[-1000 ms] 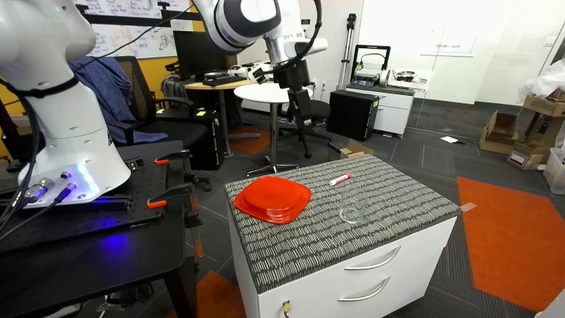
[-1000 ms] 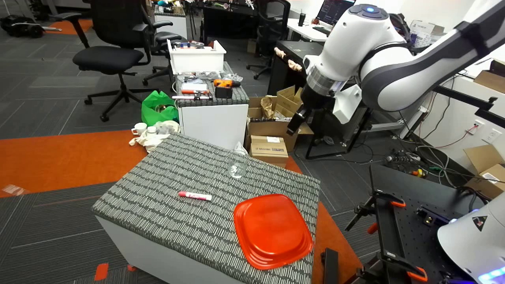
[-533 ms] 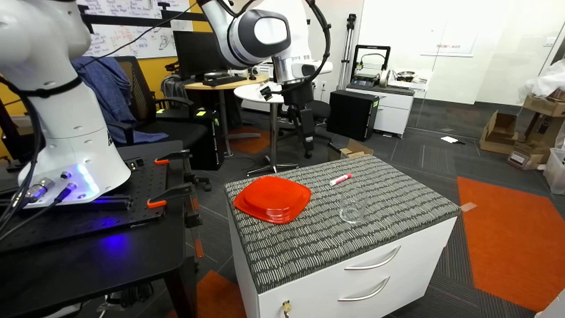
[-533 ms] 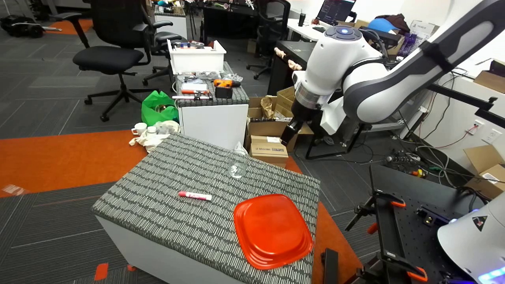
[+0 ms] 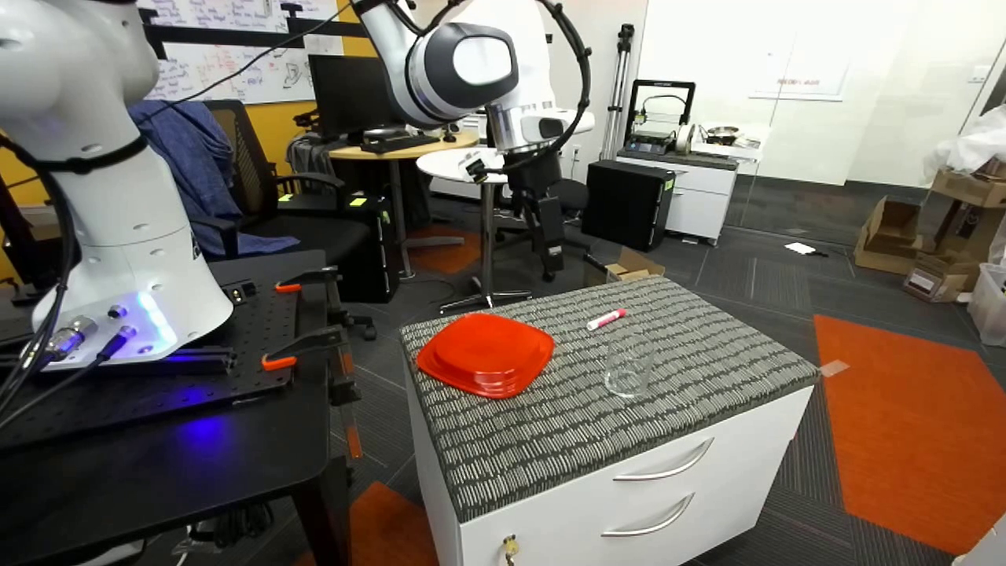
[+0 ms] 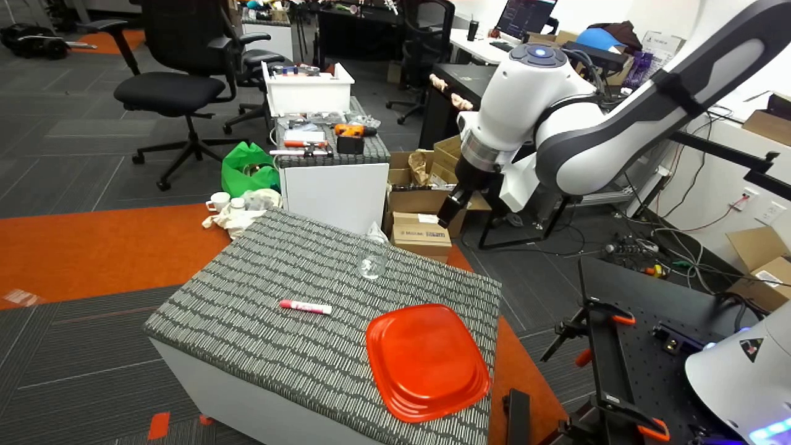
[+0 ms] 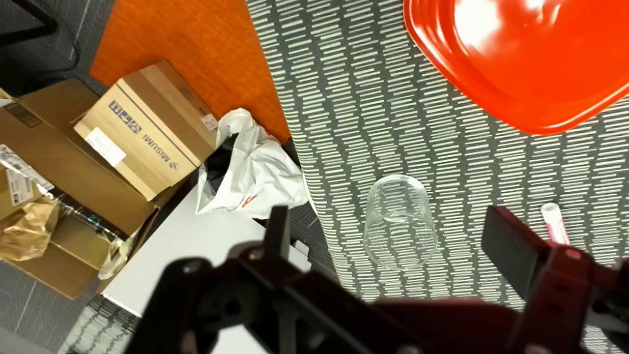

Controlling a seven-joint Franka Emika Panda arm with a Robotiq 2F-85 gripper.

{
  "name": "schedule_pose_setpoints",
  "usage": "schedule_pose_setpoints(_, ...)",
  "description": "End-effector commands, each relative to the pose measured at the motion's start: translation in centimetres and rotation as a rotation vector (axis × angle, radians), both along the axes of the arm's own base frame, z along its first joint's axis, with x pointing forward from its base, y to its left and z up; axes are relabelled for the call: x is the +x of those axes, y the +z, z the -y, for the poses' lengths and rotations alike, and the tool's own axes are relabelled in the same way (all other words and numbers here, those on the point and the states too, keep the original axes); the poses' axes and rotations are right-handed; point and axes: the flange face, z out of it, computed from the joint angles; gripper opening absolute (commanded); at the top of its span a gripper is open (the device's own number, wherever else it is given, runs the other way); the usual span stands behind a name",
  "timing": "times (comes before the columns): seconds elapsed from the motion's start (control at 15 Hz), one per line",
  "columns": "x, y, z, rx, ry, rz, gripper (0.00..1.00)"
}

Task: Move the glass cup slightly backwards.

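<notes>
So the glass (image 6: 371,262) stands on the bench (image 5: 534,440), near one edge, and you can see the bench's pattern right through it. A wide red dish (image 6: 426,364) sits apart from it, and a pink marker (image 6: 306,307) lies there too. Off past the bench in an exterior view, an open box (image 6: 405,201) has crumpled brown paper (image 6: 418,167) in it, and a white bin (image 6: 309,97) on a cabinet (image 6: 334,194) has small bits (image 6: 296,71) poking over its rim. Floor's dark carpet (image 6: 68,173) with an orange strip (image 6: 105,247). The arm (image 5: 464,59) comes in from above, and the hand (image 7: 386,228) hangs tilted in the air, well apart from the glass in both exterior views. Wrist view has the fingers (image 7: 508,248) spread wide, glass in sight between them.
</notes>
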Motion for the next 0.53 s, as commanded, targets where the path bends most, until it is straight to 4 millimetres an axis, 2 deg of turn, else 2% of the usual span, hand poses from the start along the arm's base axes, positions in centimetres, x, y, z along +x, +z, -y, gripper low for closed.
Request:
schedule_pose_setpoints(0.0, 1.4, -1.6, -0.4, 0.016, 0.033, 0.051, 1.0)
schedule_pose_setpoints(0.47, 3.7, -4.7, 0.3, 0.045, 0.066, 0.081, 1.0)
